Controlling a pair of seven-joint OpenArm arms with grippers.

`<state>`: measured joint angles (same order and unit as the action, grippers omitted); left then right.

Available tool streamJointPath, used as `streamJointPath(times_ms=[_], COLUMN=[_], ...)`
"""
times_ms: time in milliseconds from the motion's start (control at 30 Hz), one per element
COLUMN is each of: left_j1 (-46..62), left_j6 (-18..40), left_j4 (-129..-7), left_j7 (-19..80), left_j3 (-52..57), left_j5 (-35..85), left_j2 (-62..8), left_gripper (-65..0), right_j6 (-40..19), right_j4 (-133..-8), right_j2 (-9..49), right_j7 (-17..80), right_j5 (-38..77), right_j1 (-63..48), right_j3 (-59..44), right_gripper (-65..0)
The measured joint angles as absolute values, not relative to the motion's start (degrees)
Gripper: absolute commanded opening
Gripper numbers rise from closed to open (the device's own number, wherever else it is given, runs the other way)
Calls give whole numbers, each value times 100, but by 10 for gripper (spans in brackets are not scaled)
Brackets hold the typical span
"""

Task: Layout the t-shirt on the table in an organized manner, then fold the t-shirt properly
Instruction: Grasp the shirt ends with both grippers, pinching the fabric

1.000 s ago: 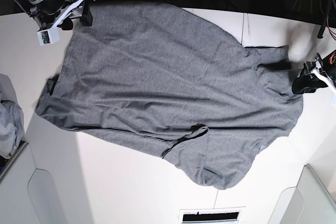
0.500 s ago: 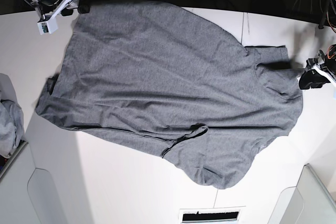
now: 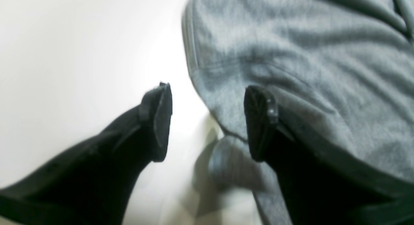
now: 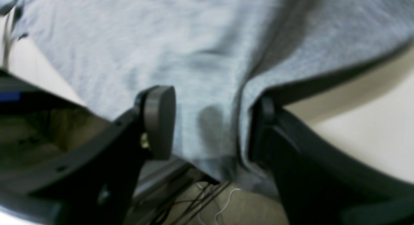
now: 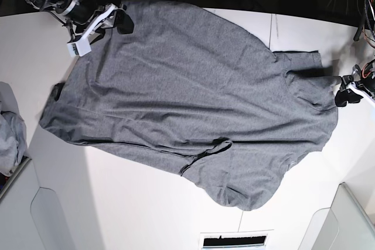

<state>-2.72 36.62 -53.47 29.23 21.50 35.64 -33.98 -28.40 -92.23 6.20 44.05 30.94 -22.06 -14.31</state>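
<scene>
White tabletop (image 5: 146,203) is filling most of the base view, with a thin dark seam running across it at about one o'clock and a dark strip of background lying beyond its far edge at twelve o'clock. At nine o'clock a lighter bluish-grey garment heap (image 5: 10,136) is being held at the table's edge, apart from the main garment.

Across the middle of the table the charcoal-grey t-shirt (image 5: 187,103) is being displayed spread out but skewed, stretched from eleven o'clock toward five o'clock, with shallow wrinkles across it and a small fold standing up near its lower edge. Its far edge is lying at the table's far edge.

At eleven o'clock in the base view the right gripper (image 5: 111,20) is being positioned over the shirt's far corner. In the right wrist view its jaws are being held apart, with the cloth lying in the gap between them and draping off the table edge; nothing is being pinched.

At three o'clock the left gripper (image 5: 344,95) is being held just beside the shirt's edge. In the left wrist view its jaws are standing wide apart, one over bare table and the other over the shirt's hem, with no cloth clamped between them.
</scene>
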Motion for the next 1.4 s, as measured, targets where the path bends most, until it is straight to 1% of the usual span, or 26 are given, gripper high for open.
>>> streamJointPath(times_ms=[67, 200, 433, 600, 667, 700, 733, 867, 900, 967, 1000, 1033, 1067, 1100, 1133, 1233, 1400], left_j1=[-395, -528, -827, -829, -829, -832, -829, -843, -838, -843, -843, -843, -843, -840, -838, -808, -816], left_j6=[3599, 3155, 2602, 2604, 2749, 2882, 2943, 2961, 2963, 2963, 2963, 2965, 2965, 3015, 3138, 3894, 3935], left_j4=[-5231, -5162, -5013, -5009, -5009, -5009, -5009, -5009, -5009, -5009, -5009, -5009, -5009, -5009, -5006, -5006, -5085], left_j7=[2799, 2346, 2123, 2025, 2018, 2029, 2032, 2191, 2196, 2182, 2182, 2182, 2182, 2209, 2283, 2571, 3159], left_j3=[1968, 1470, 602, 541, 541, 543, 543, 541, 541, 541, 541, 541, 543, 567, 604, 847, 1503], left_j5=[3365, 3087, 2698, 2585, 2589, 2661, 2751, 3162, 3199, 3203, 3203, 3216, 3256, 3297, 3409, 3992, 5216], left_j2=[-3400, -3398, -3310, -3155, -3109, -3092, -3061, -3009, -2985, -2965, -2961, -2954, -2954, -2954, -2956, -2980, -3118], left_gripper=[-274, -274, -274, -276, -278, -293, -337, -617, -650, -650, -650, -650, -650, -650, -650, -650, -650], right_j6=[-2858, -2875, -2875, -2875, -2875, -2875, -2875, -2875, -2875, -2875, -2875, -2875, -2864, -2845, -2838, -3068, -3210], right_j4=[-9223, -9223, -9223, -9223, -9223, -9223, -9223, -9225, -9223, -9223, -9223, -9223, -9220, -9203, -9192, -9196, -9627], right_j2=[617, 617, 617, 617, 617, 617, 617, 617, 617, 617, 617, 617, 617, 617, 617, 617, 617], right_j7=[4438, 4438, 4486, 4491, 4510, 4506, 4510, 4508, 4508, 4510, 4510, 4525, 4569, 4598, 4589, 4582, 4742], right_j5=[3087, 3089, 3096, 3114, 3114, 3116, 3118, 3122, 3133, 3175, 3177, 3173, 3131, 3109, 3124, 3144, 3363], right_j1=[-2204, -2204, -2206, -2206, -2206, -2206, -2206, -2206, -2206, -2206, -2206, -2206, -2206, -2206, -2206, -2237, -2259], right_j3=[-1406, -1406, -1406, -1406, -1406, -1406, -1406, -1406, -1406, -1406, -1406, -1406, -1406, -1406, -1406, -1406, -1406], right_gripper=[-314, -314, -314, -314, -314, -314, -314, -314, -314, -317, -345, -410, -511, -630, -650, -650, -650])
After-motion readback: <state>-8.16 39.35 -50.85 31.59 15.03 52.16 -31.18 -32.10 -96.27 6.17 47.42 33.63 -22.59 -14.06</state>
